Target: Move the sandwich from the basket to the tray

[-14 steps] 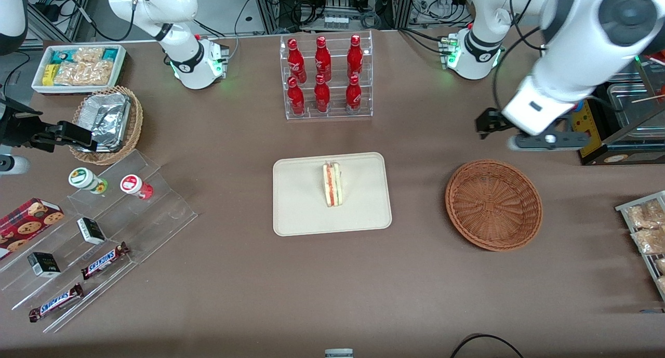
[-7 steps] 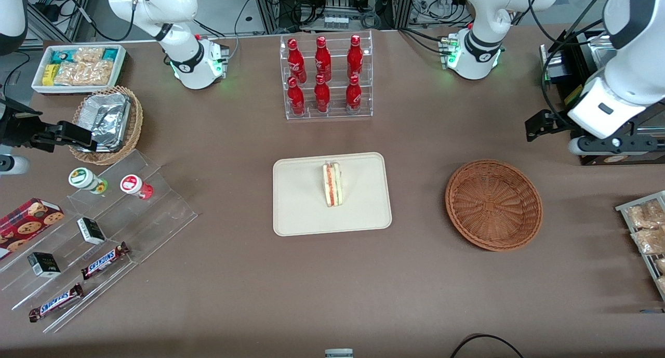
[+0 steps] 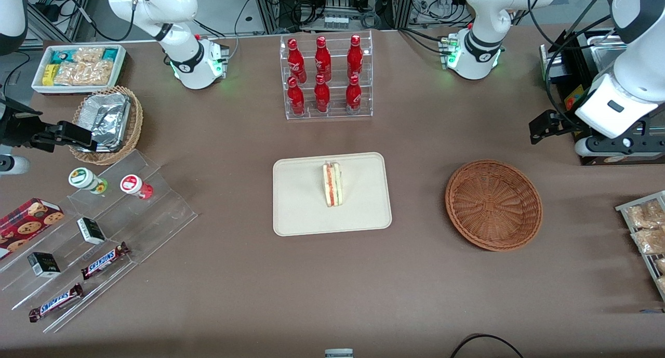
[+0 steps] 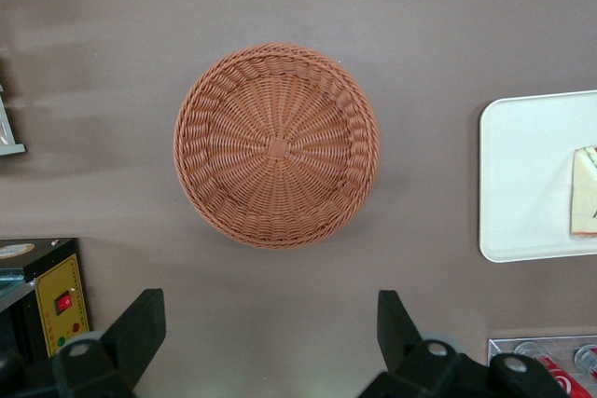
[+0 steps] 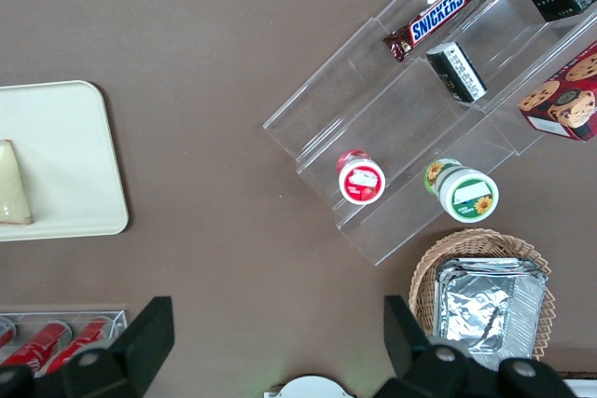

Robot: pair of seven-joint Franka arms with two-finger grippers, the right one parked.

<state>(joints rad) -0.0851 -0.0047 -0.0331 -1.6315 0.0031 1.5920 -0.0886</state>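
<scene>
The sandwich (image 3: 332,184), a white bread wedge with red and green filling, lies on the cream tray (image 3: 296,212) at the table's middle. Its edge also shows in the left wrist view (image 4: 585,191) on the tray (image 4: 522,184). The reddish-brown wicker basket (image 3: 493,204) stands empty beside the tray, toward the working arm's end; the left wrist view shows it (image 4: 276,144) with nothing in it. My gripper (image 3: 602,146) hangs high, farther from the front camera than the basket, near the table's end. Its fingers (image 4: 140,323) are wide open and hold nothing.
A clear rack of red bottles (image 3: 324,77) stands farther from the camera than the tray. A black oven-like appliance with metal trays (image 3: 613,114) sits beside my gripper. Snack packs (image 3: 647,228) lie at the working arm's end. Stepped shelves with candy bars (image 3: 98,228) stand toward the parked arm's end.
My gripper has drawn away from above the basket toward the working arm's end of the table, then nearly stopped. The sandwich, tray and basket have not moved.
</scene>
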